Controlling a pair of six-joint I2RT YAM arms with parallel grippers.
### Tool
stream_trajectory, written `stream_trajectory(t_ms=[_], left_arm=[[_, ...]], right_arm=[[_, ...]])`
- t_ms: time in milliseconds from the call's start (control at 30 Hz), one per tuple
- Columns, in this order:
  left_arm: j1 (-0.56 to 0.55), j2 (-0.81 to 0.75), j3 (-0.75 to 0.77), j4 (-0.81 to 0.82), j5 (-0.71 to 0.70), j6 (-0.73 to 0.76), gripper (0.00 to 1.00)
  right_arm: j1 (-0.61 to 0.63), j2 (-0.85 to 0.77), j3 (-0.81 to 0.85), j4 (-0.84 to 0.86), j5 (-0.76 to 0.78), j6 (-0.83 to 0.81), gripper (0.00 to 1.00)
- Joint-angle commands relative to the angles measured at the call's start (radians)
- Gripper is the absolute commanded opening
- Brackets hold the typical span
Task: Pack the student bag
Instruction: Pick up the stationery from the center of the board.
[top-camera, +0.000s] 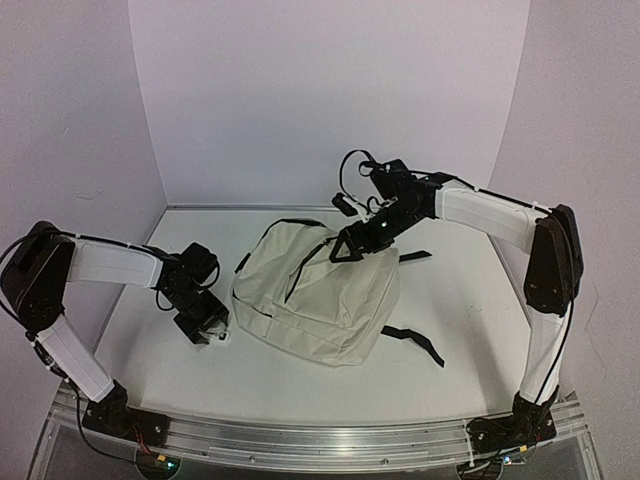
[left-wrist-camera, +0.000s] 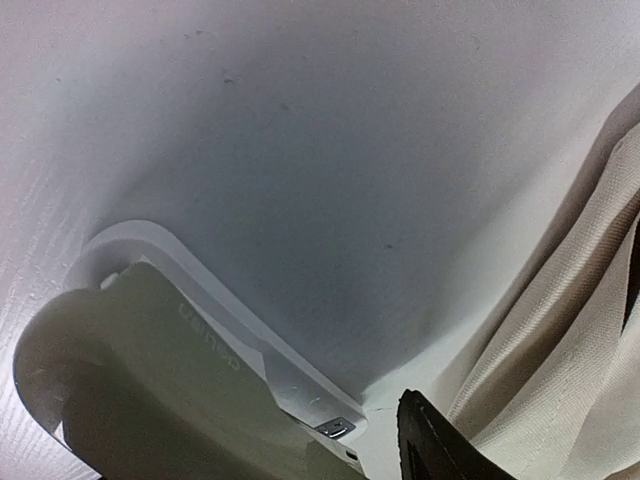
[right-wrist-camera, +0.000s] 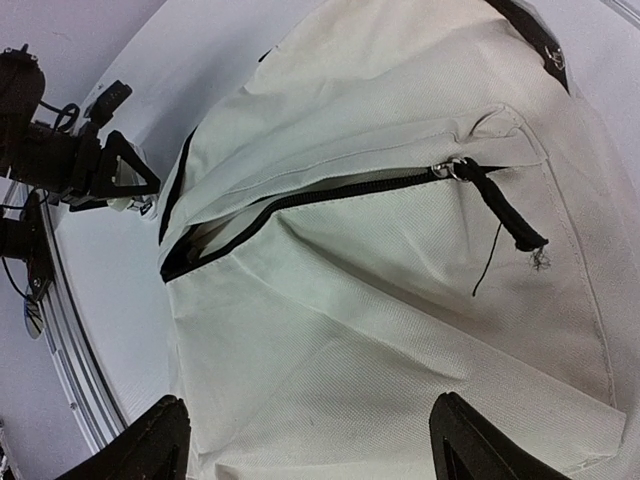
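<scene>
The student bag (top-camera: 320, 290), cream with black straps, lies flat in the middle of the table. In the right wrist view (right-wrist-camera: 400, 300) its black zipper (right-wrist-camera: 300, 200) is partly open at the left end, and a black cord pull (right-wrist-camera: 500, 205) hangs at the right end. My right gripper (top-camera: 348, 247) hovers over the bag's far top; its fingers (right-wrist-camera: 150, 445) stand wide apart and empty (right-wrist-camera: 310, 450). My left gripper (top-camera: 205, 325) is low at the bag's left side, with a white stapler held against its black finger (left-wrist-camera: 430, 445). The other finger is hidden.
Black straps trail from the bag on the right (top-camera: 420, 345) and at the back (top-camera: 415, 257). The bag's cream fabric (left-wrist-camera: 570, 330) lies close to the left gripper. White walls enclose the table on three sides. The metal rail (top-camera: 320, 440) runs along the near edge.
</scene>
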Motion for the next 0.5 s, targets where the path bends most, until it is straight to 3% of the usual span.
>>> stream_trajectory(t_ms=[0, 200, 467], left_arm=[[0.000, 0.175, -0.029, -0.084, 0.101, -0.035, 0.62], [-0.001, 0.225, -0.002, -0.094, 0.130, -0.080, 0.61], [-0.018, 0.187, 0.016, -0.155, 0.025, 0.014, 0.43]], right_arm=[[0.001, -0.051, -0.011, -0.005, -0.016, 0.004, 0.83], [0.000, -0.067, -0.021, -0.006, -0.010, 0.001, 0.83], [0.000, -0.077, -0.034, -0.006, 0.002, -0.009, 0.83]])
